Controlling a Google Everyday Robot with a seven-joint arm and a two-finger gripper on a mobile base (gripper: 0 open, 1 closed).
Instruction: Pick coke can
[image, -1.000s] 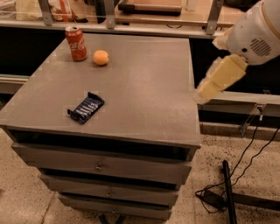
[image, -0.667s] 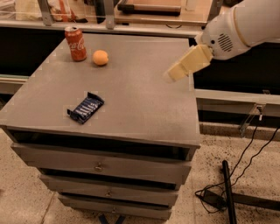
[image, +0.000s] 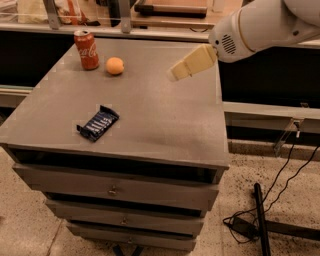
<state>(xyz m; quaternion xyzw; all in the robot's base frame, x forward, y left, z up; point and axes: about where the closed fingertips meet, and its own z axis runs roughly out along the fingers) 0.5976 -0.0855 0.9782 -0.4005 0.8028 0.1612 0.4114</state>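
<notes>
Hovering above the right of the cabinet top (image: 160, 115), our gripper (image: 192, 62) angles toward the coke can (image: 86, 49), upright at the far-left corner beside the orange (image: 115, 65), presumably lining up its approach, though we cannot tell whether it is released or clenched.

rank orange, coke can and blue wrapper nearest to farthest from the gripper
1. Orange, back left, nearest the gripper over the table's right side.
2. Coke can, back-left corner, and blue wrapper, front left: too close to call.

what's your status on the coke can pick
Gripper above far right of tabletop, touching nothing. Coke can upright at far-left corner. Orange beside it, on gripper's side.
</notes>
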